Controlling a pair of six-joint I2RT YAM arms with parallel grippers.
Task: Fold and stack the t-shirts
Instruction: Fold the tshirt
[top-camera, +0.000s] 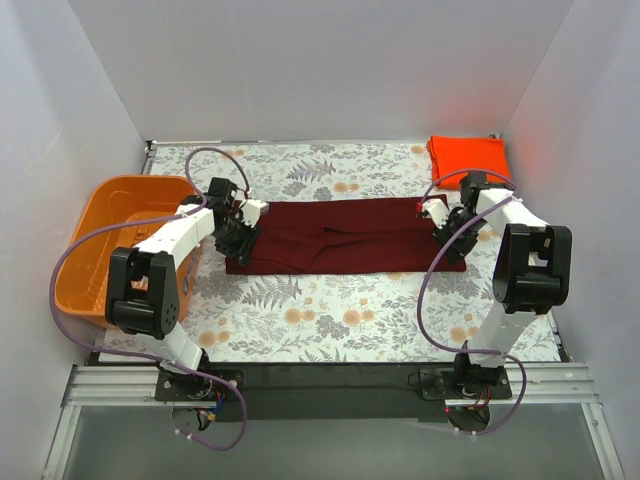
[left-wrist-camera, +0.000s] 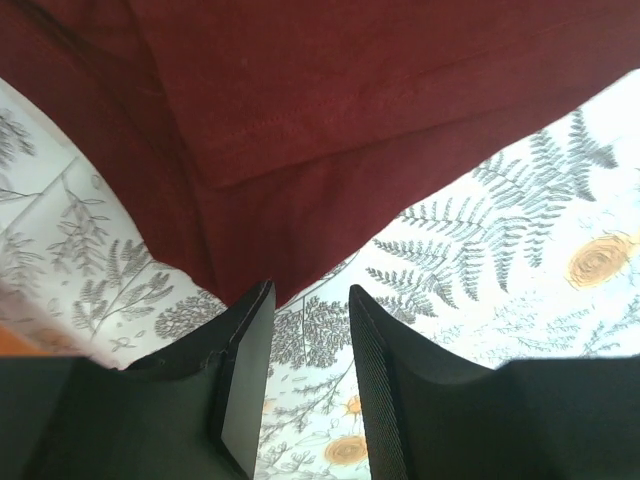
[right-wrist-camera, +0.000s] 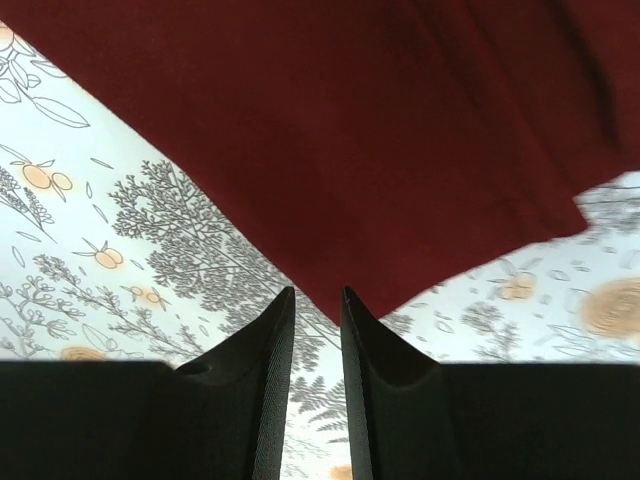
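The dark maroon t-shirt (top-camera: 340, 235) lies flat as a long strip across the middle of the table. My left gripper (top-camera: 240, 232) is at its left end. In the left wrist view the left gripper (left-wrist-camera: 310, 287) is open, with a corner of the maroon cloth (left-wrist-camera: 350, 100) just at its fingertips. My right gripper (top-camera: 448, 222) is at the shirt's right end. In the right wrist view the right gripper (right-wrist-camera: 317, 291) is narrowly open, and a corner of the maroon cloth (right-wrist-camera: 380, 130) reaches between its fingertips. The orange-red t-shirt (top-camera: 468, 155) lies as a folded rectangle at the back right.
An orange plastic basket (top-camera: 120, 240) stands at the table's left edge, beside the left arm. A floral tablecloth (top-camera: 330, 320) covers the table. White walls close in the left, back and right sides.
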